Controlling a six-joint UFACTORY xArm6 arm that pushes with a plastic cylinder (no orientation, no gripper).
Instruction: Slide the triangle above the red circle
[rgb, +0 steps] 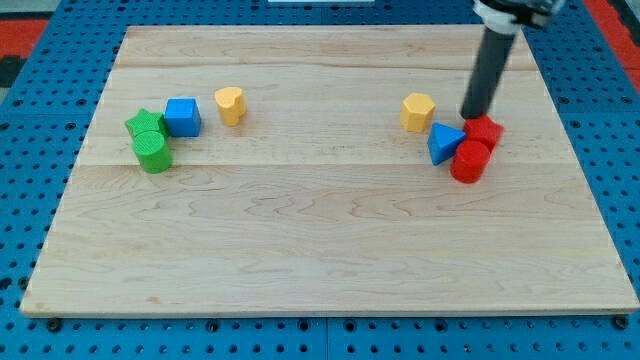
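Note:
The blue triangle (443, 143) lies at the view's right, touching the left side of the red circle (470, 161). A second red block (485, 130), shape unclear, sits just above the circle and touches it. My tip (472, 115) stands just above the second red block and to the upper right of the triangle, between the yellow hexagon (418, 111) and the red block. The rod rises toward the view's top.
At the view's left are a green star (143, 124), a green circle (153, 153), a blue cube (182, 116) and a yellow heart (231, 104). The wooden board (320, 250) lies on a blue pegboard.

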